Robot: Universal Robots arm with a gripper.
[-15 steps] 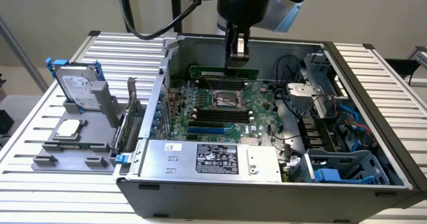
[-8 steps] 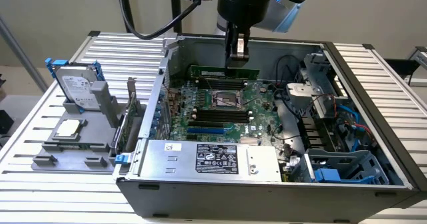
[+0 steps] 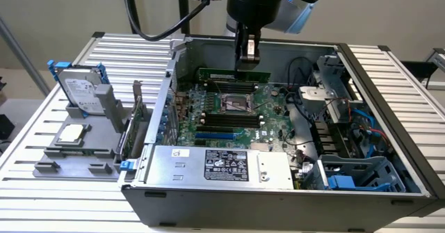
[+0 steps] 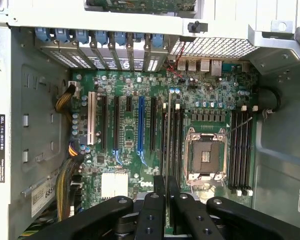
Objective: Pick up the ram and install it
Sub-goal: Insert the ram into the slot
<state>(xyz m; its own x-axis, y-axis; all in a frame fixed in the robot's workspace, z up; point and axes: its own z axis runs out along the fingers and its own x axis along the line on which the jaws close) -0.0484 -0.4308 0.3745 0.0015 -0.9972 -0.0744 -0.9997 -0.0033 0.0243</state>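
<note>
The ram (image 3: 217, 75), a long green stick, hangs level inside the open computer case (image 3: 174, 61), held by its upper edge. My gripper (image 3: 247, 65) reaches straight down from above and is shut on it. Below lies the green motherboard (image 3: 268, 105) with the empty processor socket (image 3: 236, 103); the ram is over the memory slots on the near side of that socket. In the wrist view the ram (image 4: 168, 135) appears edge-on as a thin line running out from my gripper (image 4: 166, 189), above the black memory slots (image 4: 176, 142) beside the socket (image 4: 206, 156).
A silver hard drive with blue rails (image 3: 80, 89) and a square silver chip (image 3: 72, 134) rest on a grey fixture outside the case, at the exterior view's left. The power supply (image 3: 222, 165) and a drive cage (image 3: 355, 175) fill the case's near side. Cables (image 3: 303, 69) run beside the board.
</note>
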